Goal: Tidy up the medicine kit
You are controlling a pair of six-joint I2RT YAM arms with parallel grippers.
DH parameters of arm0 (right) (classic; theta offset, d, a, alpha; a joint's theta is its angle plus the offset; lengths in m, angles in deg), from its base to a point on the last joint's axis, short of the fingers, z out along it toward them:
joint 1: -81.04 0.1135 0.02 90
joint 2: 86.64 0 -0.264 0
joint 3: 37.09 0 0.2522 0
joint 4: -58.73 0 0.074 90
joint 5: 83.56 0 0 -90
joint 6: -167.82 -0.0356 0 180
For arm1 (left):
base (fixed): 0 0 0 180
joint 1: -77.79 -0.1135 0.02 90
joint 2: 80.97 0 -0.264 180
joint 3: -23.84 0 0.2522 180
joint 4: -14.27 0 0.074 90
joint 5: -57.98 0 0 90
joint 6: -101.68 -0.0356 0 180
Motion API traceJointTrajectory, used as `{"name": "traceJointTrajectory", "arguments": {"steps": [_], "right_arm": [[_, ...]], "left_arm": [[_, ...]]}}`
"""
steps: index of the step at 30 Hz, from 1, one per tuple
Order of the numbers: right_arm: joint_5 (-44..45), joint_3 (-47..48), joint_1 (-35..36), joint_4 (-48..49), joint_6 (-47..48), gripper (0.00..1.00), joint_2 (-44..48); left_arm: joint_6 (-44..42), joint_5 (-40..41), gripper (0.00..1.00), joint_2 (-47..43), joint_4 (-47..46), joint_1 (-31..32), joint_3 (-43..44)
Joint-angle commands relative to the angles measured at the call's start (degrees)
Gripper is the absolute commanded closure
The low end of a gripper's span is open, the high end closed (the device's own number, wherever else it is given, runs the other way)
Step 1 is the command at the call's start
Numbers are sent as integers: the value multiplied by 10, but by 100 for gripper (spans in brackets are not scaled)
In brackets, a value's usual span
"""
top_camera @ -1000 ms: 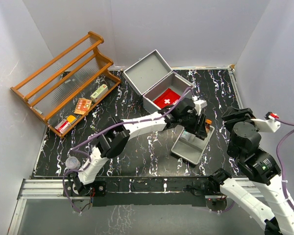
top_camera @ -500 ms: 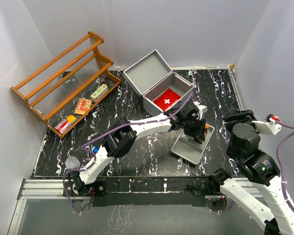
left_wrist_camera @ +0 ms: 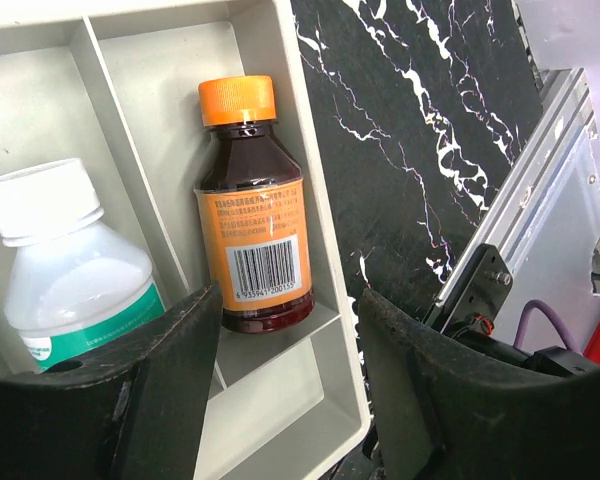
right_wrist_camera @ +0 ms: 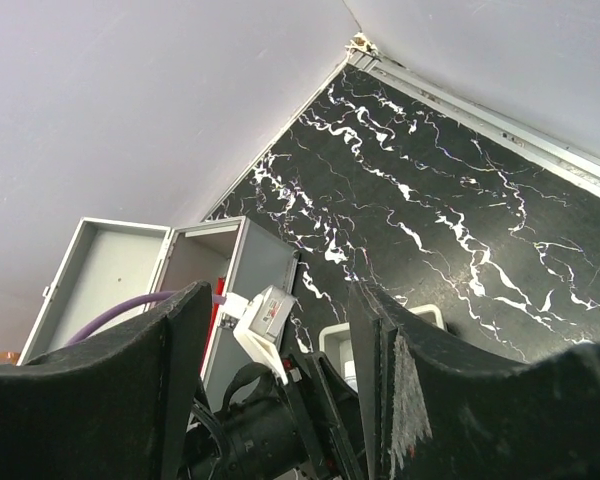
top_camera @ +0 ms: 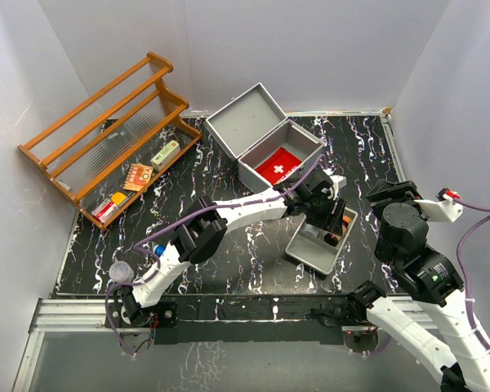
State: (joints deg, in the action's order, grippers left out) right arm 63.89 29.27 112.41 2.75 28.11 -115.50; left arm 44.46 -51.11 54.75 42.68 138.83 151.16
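The medicine kit (top_camera: 265,140) is a light-grey metal case standing open at the back, its lid (top_camera: 247,114) swung back; a red pouch with a white cross (top_camera: 279,167) lies inside. A grey divided tray (top_camera: 310,251) sits in front of it. In the left wrist view a brown bottle with an orange cap (left_wrist_camera: 252,215) and a white bottle (left_wrist_camera: 65,265) lie in the tray's (left_wrist_camera: 330,330) compartments. My left gripper (top_camera: 331,219) (left_wrist_camera: 285,400) is open just above the brown bottle's base. My right gripper (top_camera: 389,194) (right_wrist_camera: 280,400) is open and empty, raised at the right.
An orange-brown slatted rack (top_camera: 106,135) leans at the back left with small boxes (top_camera: 165,153) (top_camera: 137,175) (top_camera: 108,206) on its lower shelf. A small clear cup (top_camera: 121,270) sits by the left arm's base. White walls close in the table.
My left gripper moved down into the tray with the brown bottle and opened; the bottle now lies in its compartment. The right arm shifted slightly.
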Motion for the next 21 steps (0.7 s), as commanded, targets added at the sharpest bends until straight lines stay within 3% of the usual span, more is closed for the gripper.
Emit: {"name": "traceJointTrajectory", "arguments": {"steps": [1,5,13,21], "right_arm": [[-5,-7,-2,21,-2,45,-4],[-54,-28,-2,62,65,45,-25],[-111,-71,-2,42,24,45,-75],[-247,-145,-2,65,-9,45,-132]], "left_arm": [[-15,-9,45,-50,23,4,22],[-36,29,46,-108,30,4,-22],[-83,251,47,-273,64,-5,-222],[11,414,39,-423,114,-63,-404]]}}
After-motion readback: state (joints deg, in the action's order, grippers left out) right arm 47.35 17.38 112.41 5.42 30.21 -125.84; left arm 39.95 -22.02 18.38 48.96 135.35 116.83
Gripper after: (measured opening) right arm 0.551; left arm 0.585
